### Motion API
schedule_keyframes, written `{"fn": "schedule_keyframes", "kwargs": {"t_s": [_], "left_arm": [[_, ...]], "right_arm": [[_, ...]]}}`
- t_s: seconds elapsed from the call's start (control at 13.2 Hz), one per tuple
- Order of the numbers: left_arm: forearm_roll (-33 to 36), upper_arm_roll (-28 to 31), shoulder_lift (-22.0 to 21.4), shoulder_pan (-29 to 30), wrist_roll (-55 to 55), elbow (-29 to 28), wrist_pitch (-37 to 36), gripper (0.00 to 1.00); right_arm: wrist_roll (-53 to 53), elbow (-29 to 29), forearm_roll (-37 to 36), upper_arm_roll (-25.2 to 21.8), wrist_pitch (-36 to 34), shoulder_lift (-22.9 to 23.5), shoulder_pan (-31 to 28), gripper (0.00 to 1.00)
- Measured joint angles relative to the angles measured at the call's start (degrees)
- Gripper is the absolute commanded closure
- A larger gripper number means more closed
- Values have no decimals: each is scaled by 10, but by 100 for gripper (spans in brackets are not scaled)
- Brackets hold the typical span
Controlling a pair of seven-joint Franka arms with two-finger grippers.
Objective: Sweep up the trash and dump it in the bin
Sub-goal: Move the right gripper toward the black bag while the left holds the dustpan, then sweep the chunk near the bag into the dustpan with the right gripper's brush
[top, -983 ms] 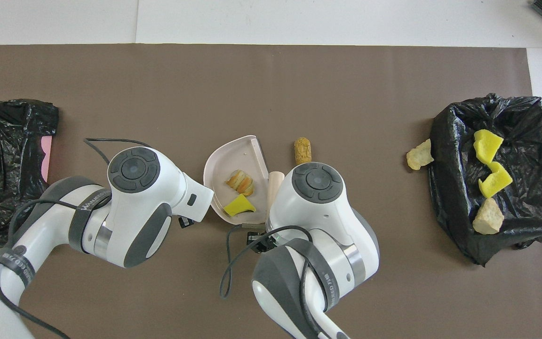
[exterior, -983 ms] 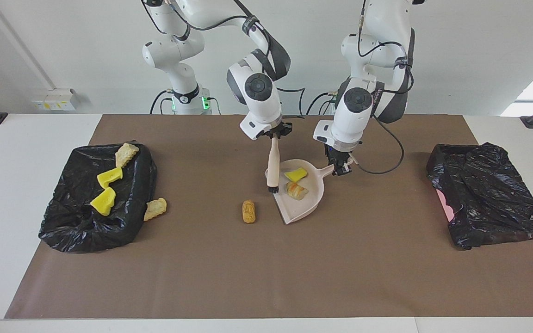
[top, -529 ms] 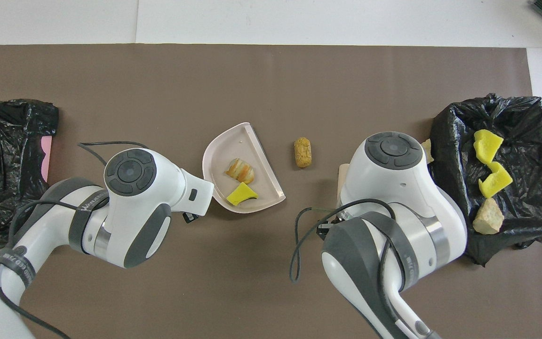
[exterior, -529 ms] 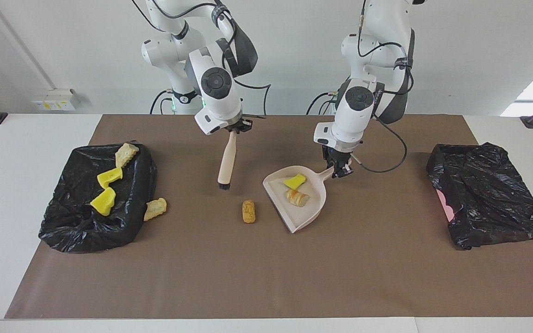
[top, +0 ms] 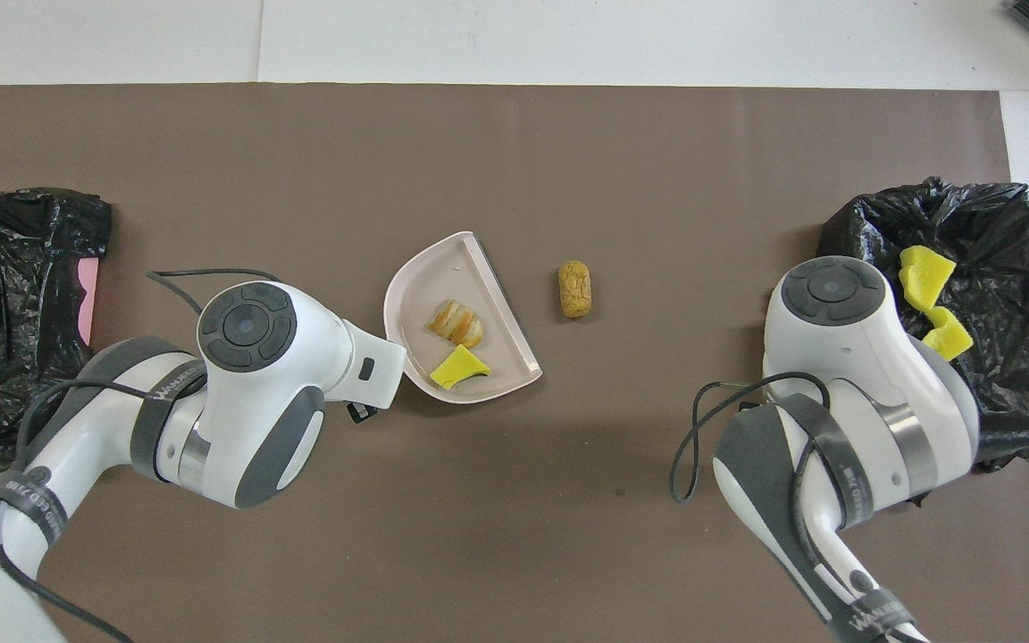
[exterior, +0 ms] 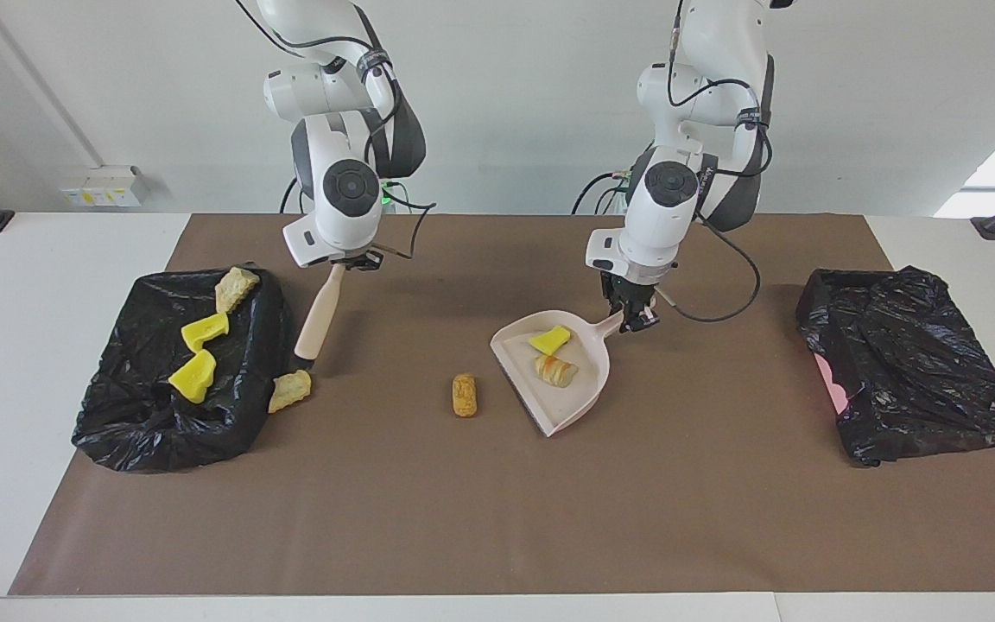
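1. Your right gripper (exterior: 351, 262) has swung away from the dustpan (exterior: 584, 380) over the last second and is now at the right arm's end of the table, clamped on the top of the brush (exterior: 314, 321).
2. The brush hangs down slanted, bristle end low beside the bin bag (exterior: 161, 423), just next to the tan lump (exterior: 289, 390) lying on the mat against the bag's edge. Whether the bristles touch the lump, you can't tell.
3. Likely meaning: that stray piece is the next one to sweep, so the job is mid-way, not finishing.
4. Your left gripper (exterior: 633, 315) is closed on the dustpan's handle; the pan sits on the mat near the middle.
5. Trash count: a yellow chunk (exterior: 550, 339) and a striped bread piece (exterior: 555, 370) in the pan; an orange-brown roll (exterior: 464, 395) loose on the mat beside the pan's open lip; two yellow chunks (exterior: 193, 377) and a tan piece (exterior: 235, 288) already on the bag.
6. The pan is well apart from the brush, so the lump needs a long push, or the pan has to come over.
7. The second black bag (exterior: 912, 363) at the left arm's end holds no trash.
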Motion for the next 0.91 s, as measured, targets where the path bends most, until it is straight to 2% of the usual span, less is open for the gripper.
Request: {"fn": "schedule_keyframes", "kwargs": {"t_s": [0.23, 0.53, 0.76, 0.91], "left_arm": [[0, 0, 0, 0, 0, 0, 0, 100], [0, 0, 0, 0, 0, 0, 0, 100], [0, 0, 0, 0, 0, 0, 0, 100], [0, 0, 0, 0, 0, 0, 0, 100]], "right_arm": [[-42, -36, -47, 0, 45, -16, -47, 100], [-69, -77, -50, 1, 119, -7, -73, 100], [-103, -72, -41, 7, 143, 8, -61, 100], [-118, -54, -4, 10, 141, 20, -19, 100]]}}
